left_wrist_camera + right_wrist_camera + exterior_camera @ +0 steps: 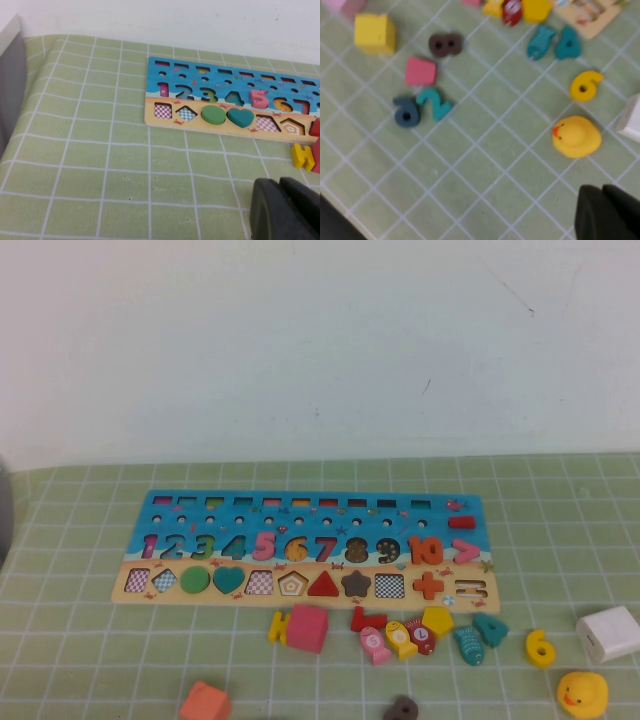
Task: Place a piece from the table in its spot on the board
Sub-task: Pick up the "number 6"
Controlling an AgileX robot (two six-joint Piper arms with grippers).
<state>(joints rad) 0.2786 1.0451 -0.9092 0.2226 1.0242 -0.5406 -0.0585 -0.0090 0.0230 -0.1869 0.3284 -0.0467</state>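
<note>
The piece, a small yellow "6" (pixel 540 648), lies flat on the green mat to the right of the board's near right corner. In the right wrist view the piece (pixel 584 86) is beside a rubber duck. The board (pixel 300 502), blue above and tan below, lies in the middle of the table, and its left end (pixel 200 75) shows in the left wrist view. My right gripper (pixel 602 189) hovers shut and empty over bare mat, short of the duck and the piece. Near the board's left end my left gripper (pixel 279 181) is well above the mat, shut and empty. Neither arm shows in the high view.
Loose pieces lie along the board's near edge: a pink cube (pixel 307 627), yellow, red and teal fish and numerals, and a yellow pentagon (pixel 437 619). A yellow duck (pixel 581 694) and a white block (pixel 608 632) sit right of the piece. A dark "8" (pixel 445 44) lies nearer.
</note>
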